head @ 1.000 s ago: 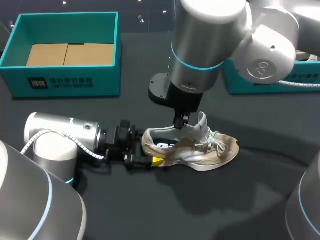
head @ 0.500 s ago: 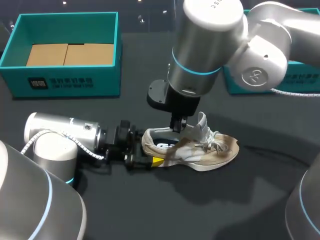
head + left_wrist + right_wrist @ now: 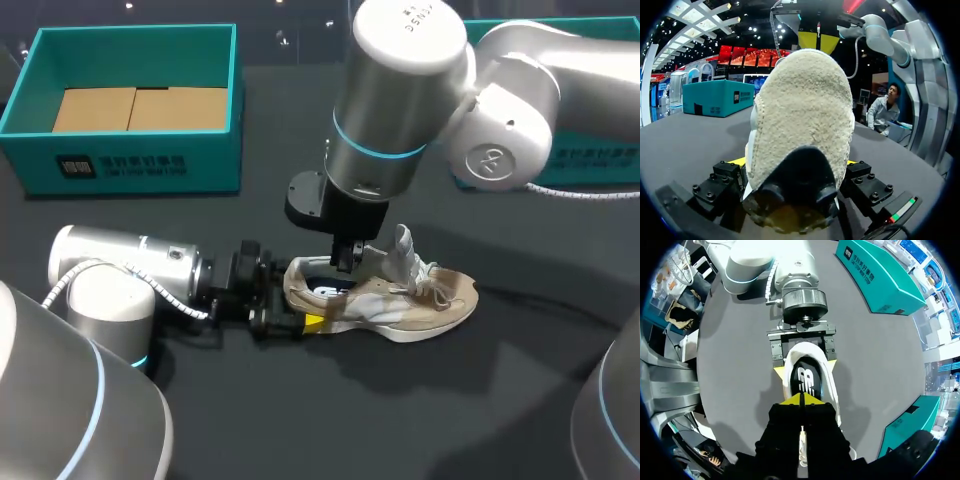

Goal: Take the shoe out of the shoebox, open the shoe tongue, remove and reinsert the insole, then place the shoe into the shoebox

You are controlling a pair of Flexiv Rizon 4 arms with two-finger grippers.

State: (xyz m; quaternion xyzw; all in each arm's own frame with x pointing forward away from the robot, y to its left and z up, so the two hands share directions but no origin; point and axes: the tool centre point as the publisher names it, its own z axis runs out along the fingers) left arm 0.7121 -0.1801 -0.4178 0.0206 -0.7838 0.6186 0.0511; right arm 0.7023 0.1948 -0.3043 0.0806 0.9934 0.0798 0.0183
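Left gripper (image 3: pixel 804 367) tight on both sides of shoe (image 3: pixel 808 387) heel.

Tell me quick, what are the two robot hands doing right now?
Left gripper: shut on the heel of the shoe.
Right gripper: shut, over the shoe's opening; whether it holds anything cannot be told.

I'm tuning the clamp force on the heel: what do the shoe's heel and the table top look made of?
Heel of the shoe: probably suede or brushed fabric, beige and matte; the surface looks fuzzy. Its sole edge looks like white rubber. The table: dark, matte, maybe a cloth or mat cover; no glare shows.
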